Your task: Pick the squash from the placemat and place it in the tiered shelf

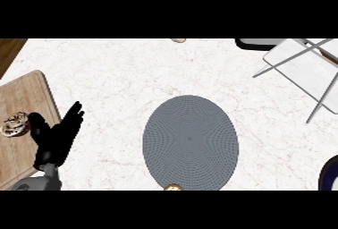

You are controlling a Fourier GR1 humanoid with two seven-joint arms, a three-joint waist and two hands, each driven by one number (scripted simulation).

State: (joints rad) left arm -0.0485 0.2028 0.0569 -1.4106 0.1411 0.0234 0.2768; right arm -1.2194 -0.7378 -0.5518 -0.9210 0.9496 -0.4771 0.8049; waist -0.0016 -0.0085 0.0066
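Observation:
A grey oval placemat (190, 141) lies in the middle of the marble counter. At its near edge a small tan rounded piece (173, 188) pokes into view; it may be the squash, but most of it is cut off. The tiered shelf (305, 67), white panels on a grey wire frame, stands at the far right. My left hand (56, 136) rests at the lower left, fingers straight and pointing up, holding nothing, well to the left of the placemat. My right hand does not show.
A wooden cutting board (23, 103) lies along the left edge with a small brown-and-white item (14, 124) on it, beside my left hand. Another tan object (178, 40) sits at the far edge. A dark plate rim (329, 172) shows at the right edge.

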